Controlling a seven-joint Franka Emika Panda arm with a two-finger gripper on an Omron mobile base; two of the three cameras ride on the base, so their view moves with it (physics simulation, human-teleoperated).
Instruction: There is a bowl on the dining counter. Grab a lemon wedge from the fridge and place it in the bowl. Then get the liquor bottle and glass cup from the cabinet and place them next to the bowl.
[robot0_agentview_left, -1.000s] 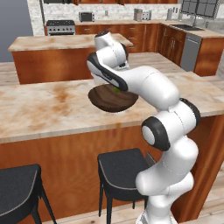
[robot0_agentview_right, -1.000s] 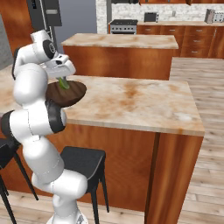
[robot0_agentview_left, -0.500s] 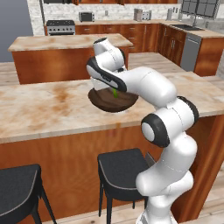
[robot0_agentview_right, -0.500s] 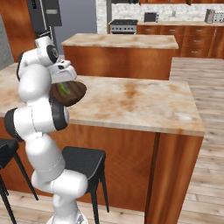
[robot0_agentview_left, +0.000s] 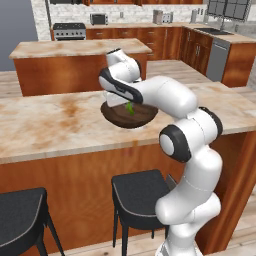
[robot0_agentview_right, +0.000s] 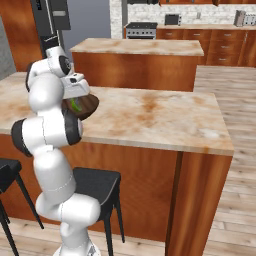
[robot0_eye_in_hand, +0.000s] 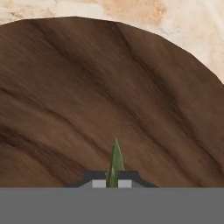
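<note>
Green and thin, the lemon wedge (robot0_eye_in_hand: 115, 159) is pinched between the gripper's (robot0_eye_in_hand: 112, 180) nearly closed fingers, its tapered tip pointing down into the bowl (robot0_agentview_left: 131, 116). It looks light, slightly soft and likely slick with juice, so a grip across its flat faces, as now, seems best. The bowl is round, dark brown with streaked wood grain, and sits on the dining counter (robot0_agentview_left: 55, 125), whose marble top is beige with rust veining over a reddish-brown wood front.

1 bowl (robot0_agentview_left: 129, 116), 1 lemon wedge (robot0_eye_in_hand: 115, 161), 2 stools (robot0_agentview_left: 140, 192), 3 counters (robot0_agentview_left: 60, 120).
</note>
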